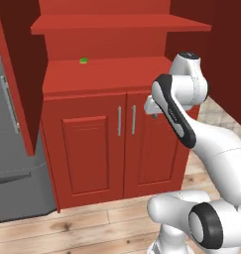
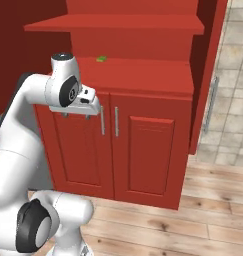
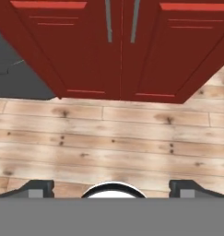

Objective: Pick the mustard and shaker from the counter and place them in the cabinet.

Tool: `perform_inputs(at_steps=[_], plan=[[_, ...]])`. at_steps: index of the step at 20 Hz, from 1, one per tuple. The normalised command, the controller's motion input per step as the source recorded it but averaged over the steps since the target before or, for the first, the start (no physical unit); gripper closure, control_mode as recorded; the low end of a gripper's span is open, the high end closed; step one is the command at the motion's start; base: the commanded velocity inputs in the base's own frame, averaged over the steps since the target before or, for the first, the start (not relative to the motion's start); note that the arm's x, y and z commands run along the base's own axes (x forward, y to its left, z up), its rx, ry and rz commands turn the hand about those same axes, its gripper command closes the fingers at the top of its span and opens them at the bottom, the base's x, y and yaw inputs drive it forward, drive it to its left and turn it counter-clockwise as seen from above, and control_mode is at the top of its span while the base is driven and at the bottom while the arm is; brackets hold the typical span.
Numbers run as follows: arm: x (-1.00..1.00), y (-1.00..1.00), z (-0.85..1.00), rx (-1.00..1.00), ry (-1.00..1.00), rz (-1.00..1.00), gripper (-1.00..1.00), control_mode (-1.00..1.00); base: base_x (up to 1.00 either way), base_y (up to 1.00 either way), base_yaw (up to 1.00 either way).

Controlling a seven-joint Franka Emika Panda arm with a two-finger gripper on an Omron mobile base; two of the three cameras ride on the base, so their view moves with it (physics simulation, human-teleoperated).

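Observation:
The cabinet (image 1: 107, 74) (image 2: 138, 70) stands straight ahead, all red, with flat shelves and a red back wall. Its upper doors are swung open at the sides (image 1: 20, 74) (image 2: 208, 75). My gripper (image 1: 151, 113) (image 2: 77, 116) hangs in front of the cabinet's lower doors, pointing down at the floor. In the hand view its fingertips (image 3: 37, 186) stand wide apart over wooden floorboards, so the gripper (image 3: 112, 186) is open and holds nothing. The mustard, the shaker and the counter are out of view.
A tiny green block (image 1: 83, 60) (image 2: 101, 59) lies on the lower shelf. Below it are shut red double doors with silver handles (image 1: 126, 120) (image 2: 109, 121) (image 3: 121, 20). A grey appliance (image 1: 13, 149) stands to the left. The floor is wooden planks (image 3: 109, 138).

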Motion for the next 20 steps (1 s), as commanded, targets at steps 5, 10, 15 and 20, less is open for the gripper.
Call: perform_inputs(at_steps=[5,10,15,20], plan=[[0.00,0.00,0.00,0.00,0.00,0.00,-1.00,1.00,-0.89,0.00,0.00],[0.00,0.00,0.00,0.00,0.00,0.00,-1.00,1.00,-0.91,0.11,0.00],[0.00,0.00,0.00,0.00,0.00,0.00,-1.00,1.00,-0.72,0.53,0.00],[0.00,0.00,0.00,0.00,0.00,0.00,-1.00,1.00,-0.34,0.94,0.00]])
